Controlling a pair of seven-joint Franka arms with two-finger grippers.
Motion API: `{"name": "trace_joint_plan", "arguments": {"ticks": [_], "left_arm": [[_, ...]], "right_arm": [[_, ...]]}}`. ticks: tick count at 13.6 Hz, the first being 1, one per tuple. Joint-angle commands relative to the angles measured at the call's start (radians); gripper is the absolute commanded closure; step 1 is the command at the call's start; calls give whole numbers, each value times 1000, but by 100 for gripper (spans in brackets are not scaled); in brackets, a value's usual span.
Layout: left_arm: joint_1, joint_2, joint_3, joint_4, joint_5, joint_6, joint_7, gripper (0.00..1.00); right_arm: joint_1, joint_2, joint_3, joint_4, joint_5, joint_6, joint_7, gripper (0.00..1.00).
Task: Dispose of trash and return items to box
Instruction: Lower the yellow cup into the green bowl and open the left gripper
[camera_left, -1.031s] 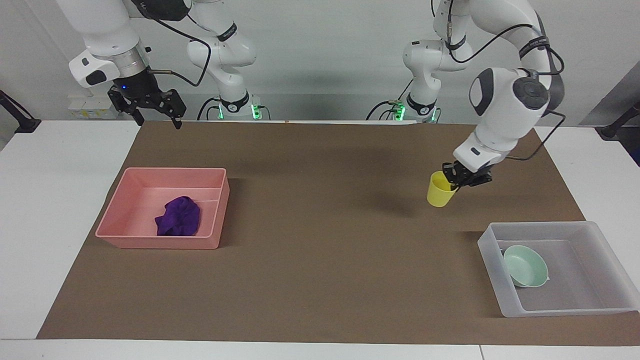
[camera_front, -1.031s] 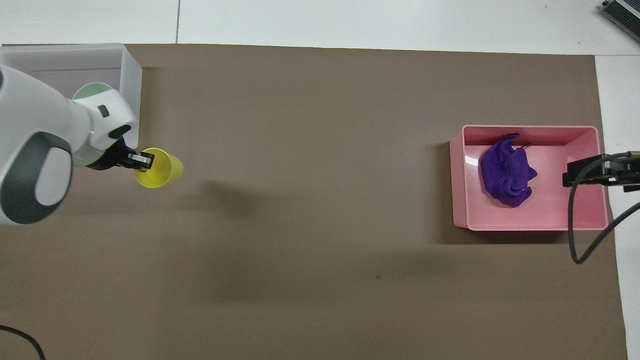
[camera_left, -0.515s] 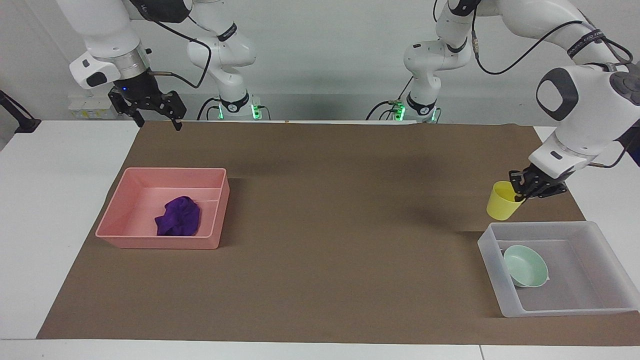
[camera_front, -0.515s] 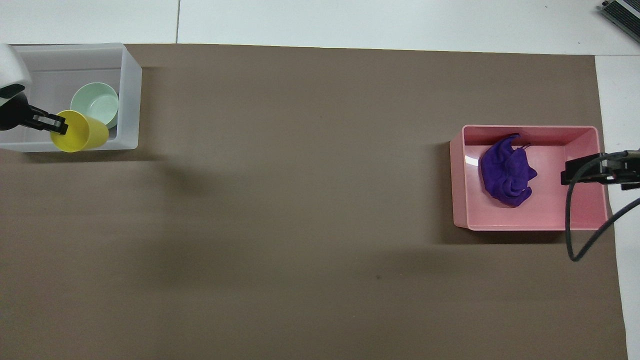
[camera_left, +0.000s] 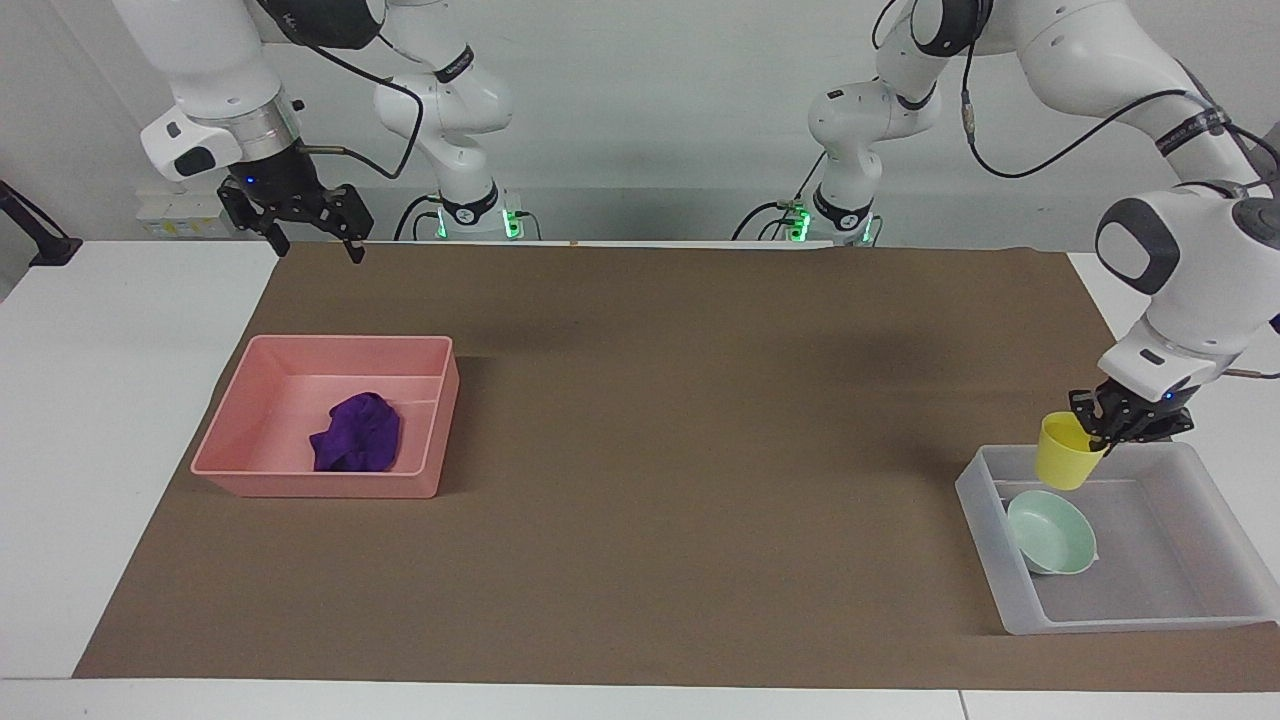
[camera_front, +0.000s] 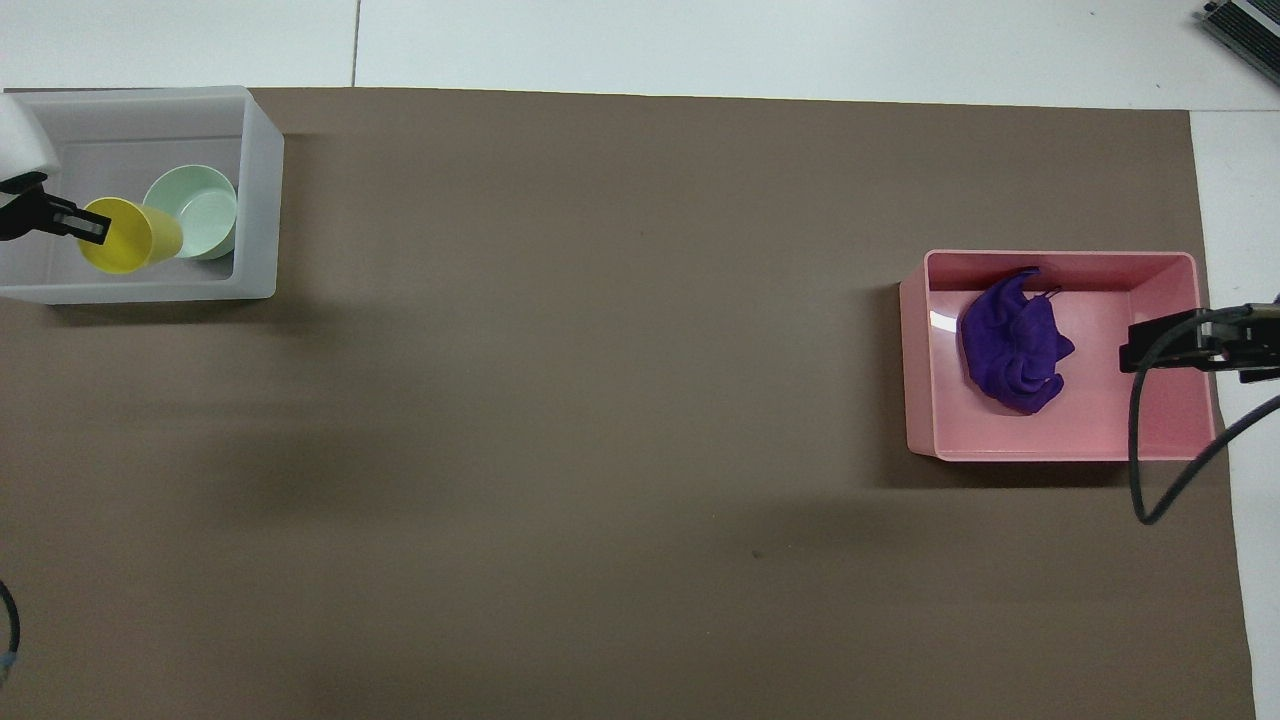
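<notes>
- L gripper w/ yellow cup moved from over the bare brown mat toward the L arm's end of the counter; now over the translucent box, above its wall nearest the robots.
- Cup was well apart from the box 1 s ago, just beside it 0.5 s ago; now hangs beside the mint bowl, overlapping the bowl's rim in overhead view.
- Cup about as high as before, tilted, fingers clamped on its rim throughout.
- R gripper still, over the mat's edge by the robots.
</notes>
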Motion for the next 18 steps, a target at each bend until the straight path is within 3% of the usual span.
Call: {"name": "trace_joint_plan", "arguments": {"ticks": [1, 8, 9, 10, 13, 18], "left_arm": [[11, 91, -11, 71, 7, 51, 15, 100], [2, 133, -11, 85, 6, 146, 12, 100], [3, 133, -13, 85, -11, 143, 13, 80], [3, 137, -13, 85, -49, 140, 10, 1], [2, 137, -9, 93, -85, 108, 9, 0], [2, 128, -13, 192, -96, -127, 4, 0]], "right_arm": [[-6, -32, 2, -43, -1, 30, 6, 0], [-5, -39, 2, -66, -1, 68, 6, 0], [-5, -43, 2, -73, -1, 70, 6, 0], [-6, -43, 2, -76, -1, 71, 6, 0], [-5, -45, 2, -78, 0, 72, 6, 0], [-5, -49, 2, -86, -1, 75, 6, 0]]}}
